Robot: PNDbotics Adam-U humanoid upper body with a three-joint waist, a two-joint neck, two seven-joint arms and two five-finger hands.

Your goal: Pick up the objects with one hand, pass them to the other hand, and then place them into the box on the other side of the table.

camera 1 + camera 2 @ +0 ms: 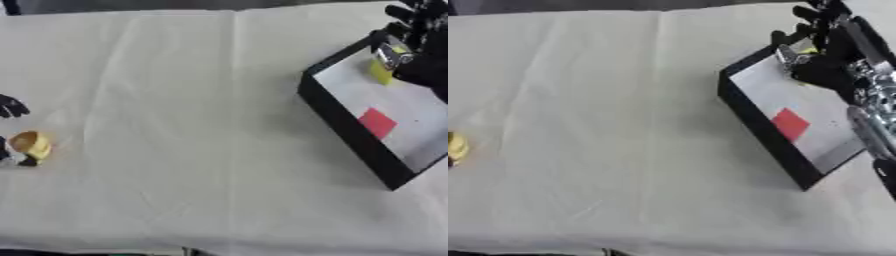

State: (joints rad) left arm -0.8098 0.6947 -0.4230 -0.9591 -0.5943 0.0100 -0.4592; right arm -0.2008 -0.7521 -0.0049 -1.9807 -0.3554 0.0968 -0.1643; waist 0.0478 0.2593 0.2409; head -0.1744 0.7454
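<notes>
A black box [343, 131] with a pale floor lies askew at the right of the table. Inside it are a flat red square [377, 122] and, near the far corner, a yellow block [381, 73]. My right hand [422, 47] hovers over that far corner well above the yellow block, its fingers spread and open. A yellow ring-shaped object [32, 145] sits on the cloth at the far left edge. My left hand [10, 106] is mostly cut off by that edge. Dark parts of it show above the ring and touching its lower left side.
A white cloth [192, 125] with a few creases covers the whole table. The box's tall near wall faces the middle of the table. My right forearm [872, 107] stretches over the box's right side.
</notes>
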